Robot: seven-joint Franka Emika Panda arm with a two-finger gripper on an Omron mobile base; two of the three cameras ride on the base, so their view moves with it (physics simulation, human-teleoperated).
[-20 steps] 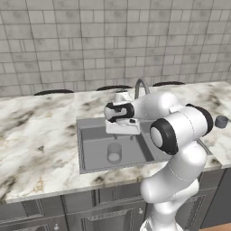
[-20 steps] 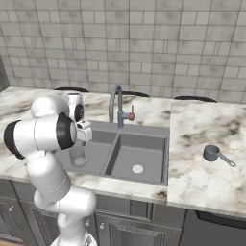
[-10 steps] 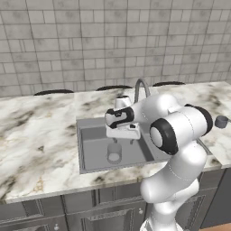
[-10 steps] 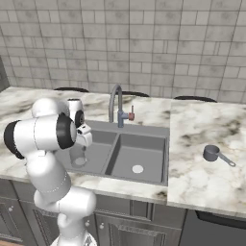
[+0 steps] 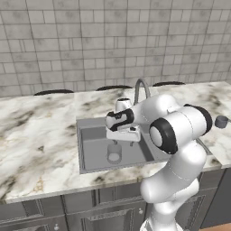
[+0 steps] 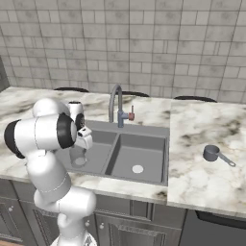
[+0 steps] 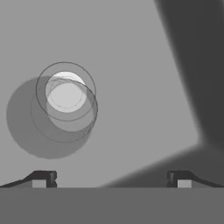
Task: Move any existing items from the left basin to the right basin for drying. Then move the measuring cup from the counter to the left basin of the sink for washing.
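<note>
My two base cameras are looking forward and down from behind my arm, one from each side, both taking in the sink (image 5: 94, 131) (image 6: 144, 144), the marble desk (image 5: 40, 135) (image 6: 202, 168) and the tiled wall. My hand camera is staring closely, straight down into the left basin (image 7: 131, 65).

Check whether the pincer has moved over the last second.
Yes. In the left base view the pincer has dropped from about level with the sink's back rim down into the basin, ending just above the tumbler, jaws open.
</note>
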